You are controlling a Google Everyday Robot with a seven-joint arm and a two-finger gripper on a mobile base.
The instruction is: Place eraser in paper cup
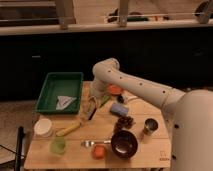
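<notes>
The eraser (90, 108), tan with a dark base, hangs tilted in my gripper (92, 102) just above the table, right of the green tray. The gripper is shut on it at the end of the white arm, which reaches in from the right. The paper cup (43, 127), squat and white, stands at the table's left front, well to the left of and nearer than the gripper.
A green tray (50, 102) holding a white scrap sits at the back left. A long yellow item (68, 130), a small green cup (58, 145), a spoon (90, 143), an orange fruit (99, 151), a dark bowl (124, 143), a blue-grey block (119, 109) and a metal cup (149, 126) stand around.
</notes>
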